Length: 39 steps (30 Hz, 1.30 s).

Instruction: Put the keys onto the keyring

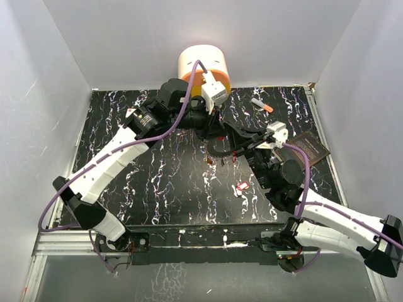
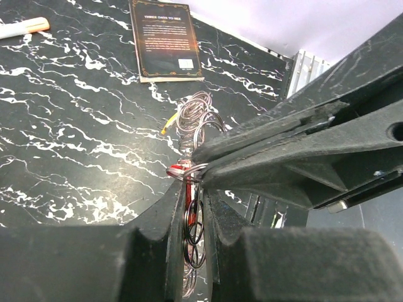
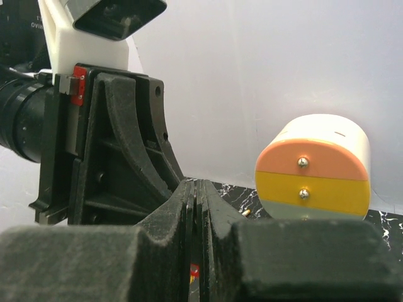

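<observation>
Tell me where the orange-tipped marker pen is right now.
In the top view, the marker pen lies near the far edge of the table, right of centre, between the round container and the dark book.

Book (image 2: pixel 165 39) flat ahead of L gripper (image 2: pixel 194 201), marker (image 2: pixel 22 27) up-left of it; orange-yellow tub (image 3: pixel 313 167) ahead-right of R gripper (image 3: pixel 196 189).

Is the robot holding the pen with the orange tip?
No, the pen lies by itself on the table, with nothing touching it.
</observation>
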Available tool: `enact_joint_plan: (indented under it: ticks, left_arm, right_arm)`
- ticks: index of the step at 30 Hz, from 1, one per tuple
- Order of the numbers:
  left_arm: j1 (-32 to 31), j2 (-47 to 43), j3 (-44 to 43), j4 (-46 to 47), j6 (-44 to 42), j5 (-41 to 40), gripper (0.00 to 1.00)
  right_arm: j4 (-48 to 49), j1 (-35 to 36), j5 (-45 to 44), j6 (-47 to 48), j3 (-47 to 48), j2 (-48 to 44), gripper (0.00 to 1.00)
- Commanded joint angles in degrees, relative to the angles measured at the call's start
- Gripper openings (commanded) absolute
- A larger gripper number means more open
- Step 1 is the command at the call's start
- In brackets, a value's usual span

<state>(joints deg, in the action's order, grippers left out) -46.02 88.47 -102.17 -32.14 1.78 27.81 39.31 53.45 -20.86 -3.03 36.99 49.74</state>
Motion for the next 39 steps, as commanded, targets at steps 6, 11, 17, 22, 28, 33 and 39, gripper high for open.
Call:
enact_joint_plan:
  ticks: [6,11,17,22,28,33,39]
  left_arm:
    - [-1.4,-3.0,-3.8,5.8,4.8,6.7,0.0]
    - [-1.4,-3.6,-4.4,5.1,3.2,5.1,0.0]
    - [-1.4,-5.0,-3.4,4.1,1.0,1.4,0.27]
    - [-1.4,-7.2,-1.1,4.7,-3.6,1.2,0.51]
    - [-1.4,-9.8,1.1,6.0,-7.5,-1.8,0.61]
    - [-1.4,-12.2,3.4,6.7,-12.2,-16.6,0.66]
    - [0.2,-14.4,8.7,10.3,-15.4,-33.3,0.76]
  right_arm:
    - [7.7,0.5,0.6,0.2,1.0,3.6,0.08]
    - [8.7,0.6,-0.1,0.6,-1.2,2.0,0.08]
    - [3.2,0.6,-0.7,-0.5,-1.4,-2.9,0.08]
    - [-0.7,0.6,-1.2,-2.4,-1.5,-6.4,0.08]
    - [-8.4,0.4,0.8,-4.4,1.2,-8.9,0.08]
    - [-19.1,0.5,2.4,-7.3,4.2,-9.7,0.08]
    - [-34.0,0.2,-0.8,-14.2,7.4,-5.0,0.08]
